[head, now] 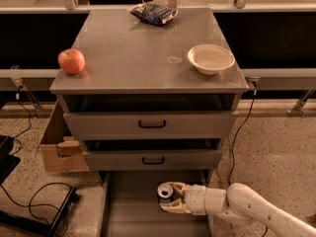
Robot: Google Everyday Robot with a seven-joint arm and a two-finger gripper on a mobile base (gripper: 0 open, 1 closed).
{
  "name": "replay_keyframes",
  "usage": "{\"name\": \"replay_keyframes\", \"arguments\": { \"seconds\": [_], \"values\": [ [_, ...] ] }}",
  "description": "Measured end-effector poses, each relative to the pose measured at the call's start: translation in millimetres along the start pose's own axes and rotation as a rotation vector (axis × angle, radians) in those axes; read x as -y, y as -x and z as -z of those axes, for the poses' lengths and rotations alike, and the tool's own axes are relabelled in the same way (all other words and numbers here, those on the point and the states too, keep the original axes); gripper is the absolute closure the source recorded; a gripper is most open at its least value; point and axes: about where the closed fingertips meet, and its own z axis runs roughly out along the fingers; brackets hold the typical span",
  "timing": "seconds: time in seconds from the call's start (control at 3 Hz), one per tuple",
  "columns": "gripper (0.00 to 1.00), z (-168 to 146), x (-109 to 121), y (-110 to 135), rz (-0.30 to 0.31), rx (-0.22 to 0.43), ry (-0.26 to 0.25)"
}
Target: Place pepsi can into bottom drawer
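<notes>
Now the white two-finger gripper, clasping the small dark blue pepsi can, should settle it upright inside the grey metal bottom drawer, then release.

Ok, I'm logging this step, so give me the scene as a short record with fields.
hand: low on the right, reaching into the bottom drawer, closed on the pepsi can
pepsi can: upright, silver top showing, over the drawer floor; resting or lifted, cannot tell
bottom drawer: pulled out, grey floor visible
cabinet top: apple at left, white bowl at right, snack bag at back
</notes>
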Motion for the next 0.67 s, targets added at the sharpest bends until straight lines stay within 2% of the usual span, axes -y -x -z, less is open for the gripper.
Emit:
{"name": "replay_keyframes", "arguments": {
  "seconds": [0.33,0.67],
  "values": [
    [1.0,-7,4,-4,-0.013,0.017,-0.006],
    [1.0,-31,15,-27,-0.029,0.037,0.021]
  ]
}}
